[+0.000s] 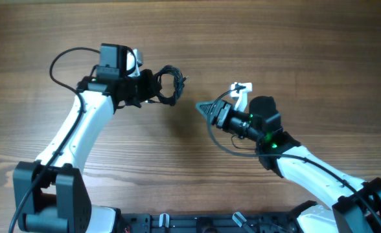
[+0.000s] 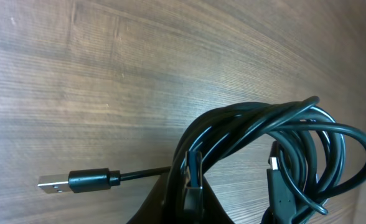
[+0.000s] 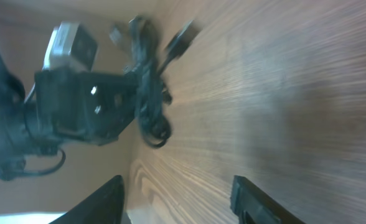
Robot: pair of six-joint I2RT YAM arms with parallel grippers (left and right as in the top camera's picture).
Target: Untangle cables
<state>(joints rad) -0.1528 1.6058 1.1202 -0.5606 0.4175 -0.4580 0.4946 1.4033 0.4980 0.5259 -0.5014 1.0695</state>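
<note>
Cables [image 1: 172, 84] sit bunched in one coil over the far middle of the tabletop [image 1: 307, 39], clamped in the left gripper's [image 1: 155, 88] jaws. The right gripper's [image 1: 202, 109] jaws stand apart, empty, nearby. Untangling looks barely begun, with no wire freed yet.

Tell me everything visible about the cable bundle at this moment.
The cable bundle is thin, glossy black wire in overlapping, tangled loops. One USB plug with a silver tip sticks out on a straight lead. The left hand is shut on the bundle over the wooden table; the bundle is lifted off the wood.
</note>
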